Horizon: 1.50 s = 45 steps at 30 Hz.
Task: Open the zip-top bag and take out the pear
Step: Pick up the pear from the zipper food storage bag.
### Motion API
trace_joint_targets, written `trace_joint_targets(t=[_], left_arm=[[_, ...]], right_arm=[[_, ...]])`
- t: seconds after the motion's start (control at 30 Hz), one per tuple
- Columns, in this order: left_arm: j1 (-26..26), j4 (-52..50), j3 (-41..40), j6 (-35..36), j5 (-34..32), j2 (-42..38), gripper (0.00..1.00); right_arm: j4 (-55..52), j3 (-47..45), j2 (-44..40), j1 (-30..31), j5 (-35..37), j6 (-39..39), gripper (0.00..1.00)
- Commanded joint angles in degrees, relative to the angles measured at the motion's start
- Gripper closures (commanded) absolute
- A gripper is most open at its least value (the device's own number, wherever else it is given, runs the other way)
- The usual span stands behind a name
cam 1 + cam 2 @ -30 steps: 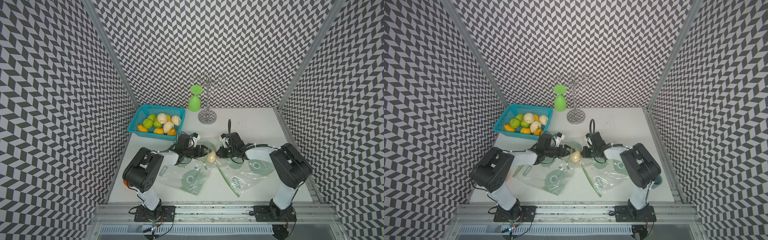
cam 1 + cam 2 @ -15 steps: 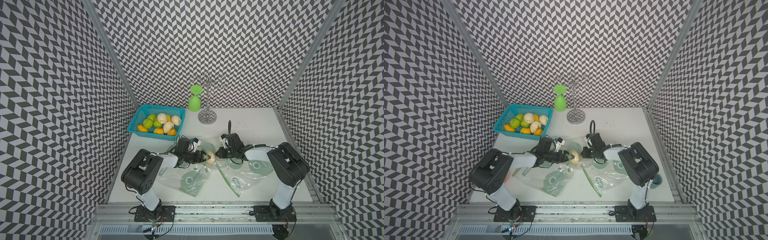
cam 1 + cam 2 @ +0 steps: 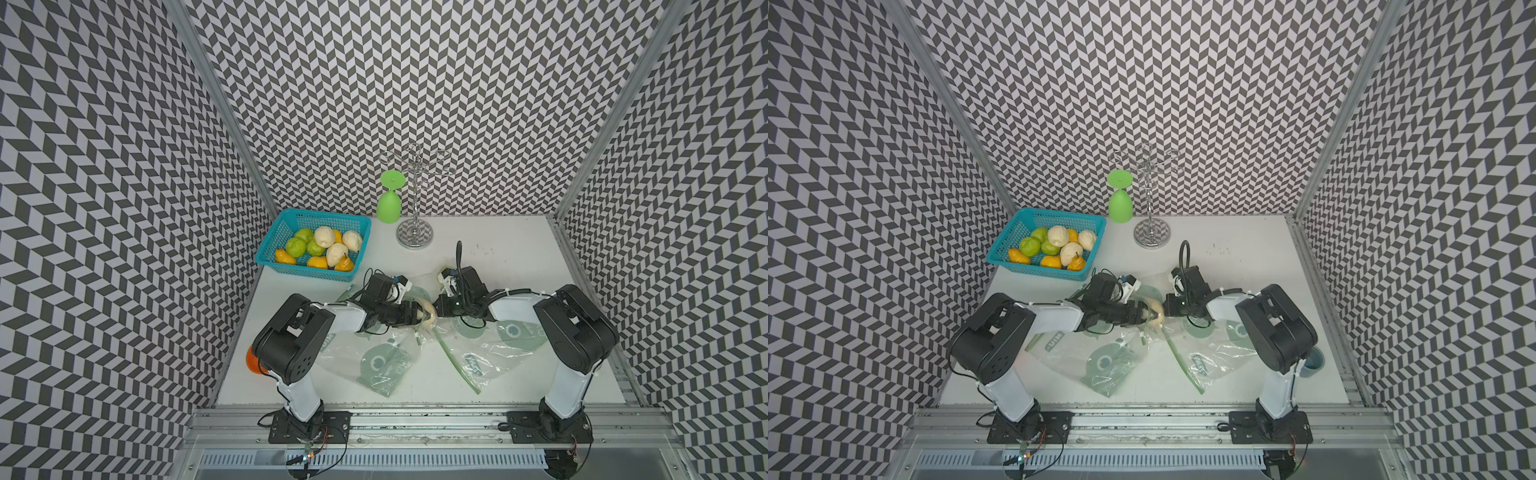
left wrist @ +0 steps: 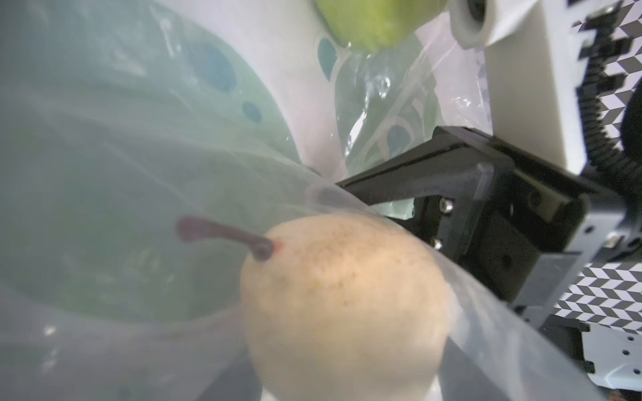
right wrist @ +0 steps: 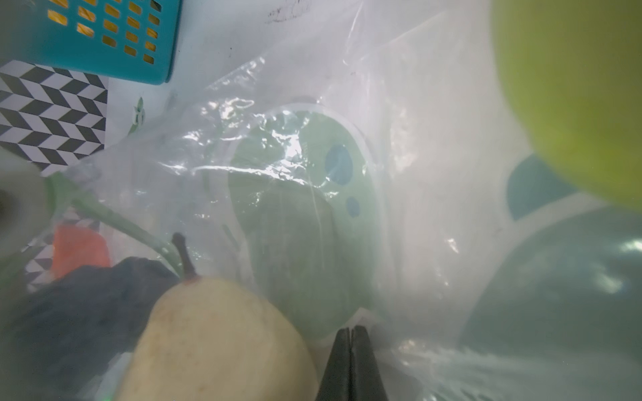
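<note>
White counter [image 3: 519,232] inside chevron walls [image 3: 415,83]; the pear [image 3: 429,319] lies mid-counter under the zip-top bag [image 5: 399,86] film; my left fingers [image 3: 409,311] reach it, grip I cannot tell; my right fingers [image 5: 342,364] clench the bag.

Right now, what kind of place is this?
Probably a robot testing booth, not a home: zigzag walls all round, a left arm and right arm bolted to a metal rail, plus a fruit basket.

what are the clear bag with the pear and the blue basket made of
Bag: thin glossy clear plastic film; it crinkles, glints and shows the pear through. Basket: probably rigid moulded plastic, matt teal, with gridded holes in its walls.
</note>
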Motion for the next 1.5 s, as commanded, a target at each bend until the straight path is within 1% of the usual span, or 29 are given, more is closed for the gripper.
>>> trace_joint_targets(t=[0.0,0.2,0.3,0.37,0.47,0.5,0.53,0.67,0.83,0.87,0.97,1.13,1.2,1.37,1.47], left_arm=[[-1.54,-2.51,3.78,1.05,-2.43,2.24,0.23],[-2.33,-8.62,9.75,4.56,-6.51,5.91,0.23],[-3.15,-11.71,12.91,6.54,-8.51,7.88,0.25],[-3.60,-13.67,14.77,7.83,-9.98,9.18,0.31],[-3.70,-15.65,16.10,9.32,-11.20,10.06,0.49],[-3.63,-16.27,16.28,9.76,-11.81,9.89,0.53],[-3.52,-16.76,16.27,10.12,-12.32,9.25,0.55],[-3.30,-18.80,15.57,11.33,-14.06,5.67,0.56],[-2.77,-21.44,13.87,11.65,-15.41,0.81,0.54],[-2.66,-21.88,13.51,13.15,-15.54,0.07,0.53],[-2.31,-23.62,12.49,14.00,-16.79,-1.08,0.51],[-1.54,-26.16,11.63,15.06,-18.78,-2.14,0.51],[-0.96,-27.13,11.48,15.26,-19.74,-3.69,0.51],[2.19,-28.84,11.02,14.81,-16.75,-11.38,0.52],[6.14,-29.91,10.28,14.43,-14.20,-16.38,0.52]], right_arm=[[-0.47,-0.95,-0.44,0.56,0.23,-0.31,1.00],[-0.17,-2.07,-1.18,0.58,0.23,-0.31,1.00],[0.38,-2.76,-1.79,0.60,0.02,-0.04,1.00],[0.72,-3.35,-2.28,0.47,0.21,0.08,1.00],[0.92,-4.10,-2.67,0.15,0.27,0.08,1.00],[0.91,-4.42,-2.79,-0.12,0.45,0.08,1.00],[0.92,-4.84,-2.87,-0.49,0.50,0.11,1.00],[1.52,-6.69,-3.86,-2.79,1.38,0.68,1.00],[1.52,-8.58,-5.87,-5.42,5.50,1.76,1.00],[1.51,-8.83,-6.15,-5.71,5.96,1.87,1.00],[0.97,-9.09,-6.68,-6.54,7.84,1.84,1.00],[1.29,-9.87,-8.20,-7.45,9.17,2.72,1.00],[1.49,-10.36,-9.52,-7.62,9.82,3.34,1.00],[1.86,-11.21,-12.91,-7.64,8.10,4.82,1.00],[2.74,-11.94,-14.89,-7.46,5.57,6.26,1.00]])
